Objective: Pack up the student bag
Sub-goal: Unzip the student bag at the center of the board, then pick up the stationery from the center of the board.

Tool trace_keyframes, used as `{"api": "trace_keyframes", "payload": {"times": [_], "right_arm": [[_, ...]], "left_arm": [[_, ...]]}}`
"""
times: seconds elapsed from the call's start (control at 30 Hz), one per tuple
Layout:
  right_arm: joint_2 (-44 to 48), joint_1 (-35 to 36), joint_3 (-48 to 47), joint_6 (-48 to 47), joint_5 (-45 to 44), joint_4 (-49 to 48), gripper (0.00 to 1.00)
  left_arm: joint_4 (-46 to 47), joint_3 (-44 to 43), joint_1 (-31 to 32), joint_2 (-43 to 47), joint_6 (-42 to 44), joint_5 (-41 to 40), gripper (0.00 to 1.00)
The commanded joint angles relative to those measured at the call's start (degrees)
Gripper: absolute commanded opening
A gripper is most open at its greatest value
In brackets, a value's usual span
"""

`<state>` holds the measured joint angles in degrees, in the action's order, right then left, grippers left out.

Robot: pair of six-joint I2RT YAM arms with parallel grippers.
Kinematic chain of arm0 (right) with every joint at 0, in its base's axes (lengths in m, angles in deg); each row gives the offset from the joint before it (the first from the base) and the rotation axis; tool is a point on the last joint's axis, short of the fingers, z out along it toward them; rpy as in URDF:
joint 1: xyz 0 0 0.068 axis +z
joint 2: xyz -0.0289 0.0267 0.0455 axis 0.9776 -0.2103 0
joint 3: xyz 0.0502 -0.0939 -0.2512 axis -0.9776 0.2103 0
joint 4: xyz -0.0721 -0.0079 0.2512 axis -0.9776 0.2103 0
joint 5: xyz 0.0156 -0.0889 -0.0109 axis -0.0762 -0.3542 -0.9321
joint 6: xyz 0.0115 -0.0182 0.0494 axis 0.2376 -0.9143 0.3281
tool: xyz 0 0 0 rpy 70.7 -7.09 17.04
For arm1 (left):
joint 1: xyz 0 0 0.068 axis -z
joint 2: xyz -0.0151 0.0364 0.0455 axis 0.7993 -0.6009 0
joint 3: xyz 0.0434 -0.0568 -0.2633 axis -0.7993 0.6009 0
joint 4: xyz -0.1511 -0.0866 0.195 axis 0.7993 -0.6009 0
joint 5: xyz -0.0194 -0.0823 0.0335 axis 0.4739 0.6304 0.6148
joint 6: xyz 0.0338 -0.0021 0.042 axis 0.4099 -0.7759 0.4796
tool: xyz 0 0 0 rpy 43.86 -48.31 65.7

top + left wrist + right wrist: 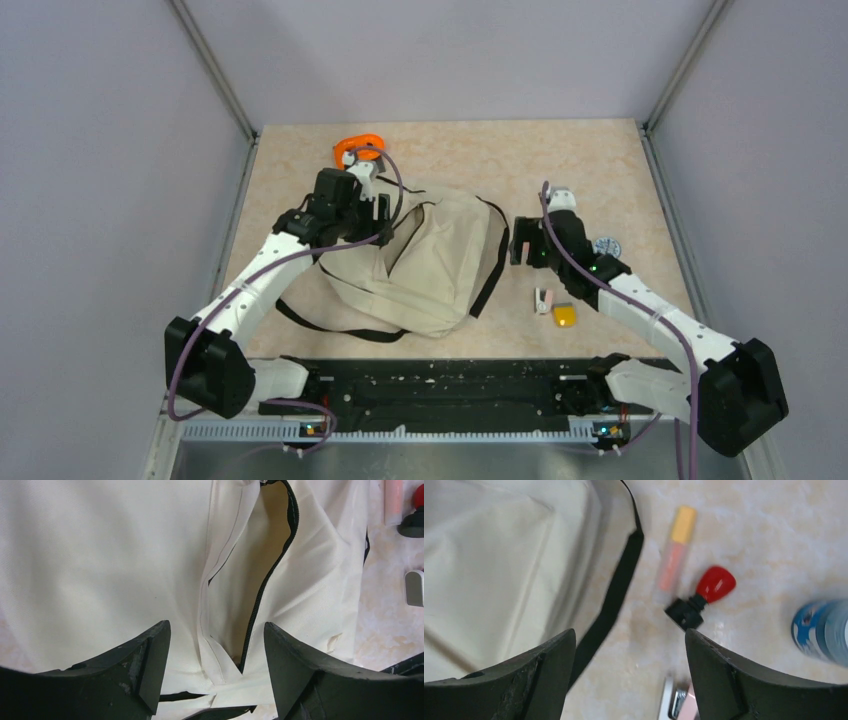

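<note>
The bag lies mid-desk, unzipped beneath my left gripper, whose jaws are wide and empty. My right gripper, jaws equally wide, hangs over a tube and a red-capped piece. Packing looks barely begun.

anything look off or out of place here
Nothing damaged. The student bag lies crumpled with its zipper gaping, and an orange item sits alone at the far edge, apart from the yellow item right of the bag.
</note>
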<state>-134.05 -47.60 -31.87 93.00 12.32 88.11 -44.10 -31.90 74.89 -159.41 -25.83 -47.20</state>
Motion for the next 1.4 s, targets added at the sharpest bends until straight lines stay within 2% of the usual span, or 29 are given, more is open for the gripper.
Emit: {"api": "trace_keyframes", "payload": {"times": [0.0,0.17,0.53,0.87,1.1,1.37], "right_arm": [[0.98,-1.47,3.88,4.12,-6.14,9.38,0.79],[-0.77,-2.56,8.08,7.20,-5.23,11.38,0.79],[-4.65,-2.58,9.06,9.08,-2.20,13.95,0.72],[-8.12,-2.58,9.25,8.56,0.80,12.74,0.55],[-6.22,-2.58,9.51,7.96,0.79,12.42,0.43],[3.48,-2.51,7.98,4.98,3.68,11.29,0.39]], "left_arm": [[1.27,0.28,-0.18,-0.38,0.27,3.54,0.74],[1.18,0.20,-0.10,-0.60,-0.05,4.77,0.74],[0.83,0.41,-0.15,-0.40,0.12,2.99,0.74],[0.83,0.40,-0.10,-0.62,0.12,2.77,0.74],[0.99,0.36,-0.09,-0.46,0.28,3.25,0.74],[2.97,1.14,-0.09,1.83,0.25,5.55,0.73]]}}
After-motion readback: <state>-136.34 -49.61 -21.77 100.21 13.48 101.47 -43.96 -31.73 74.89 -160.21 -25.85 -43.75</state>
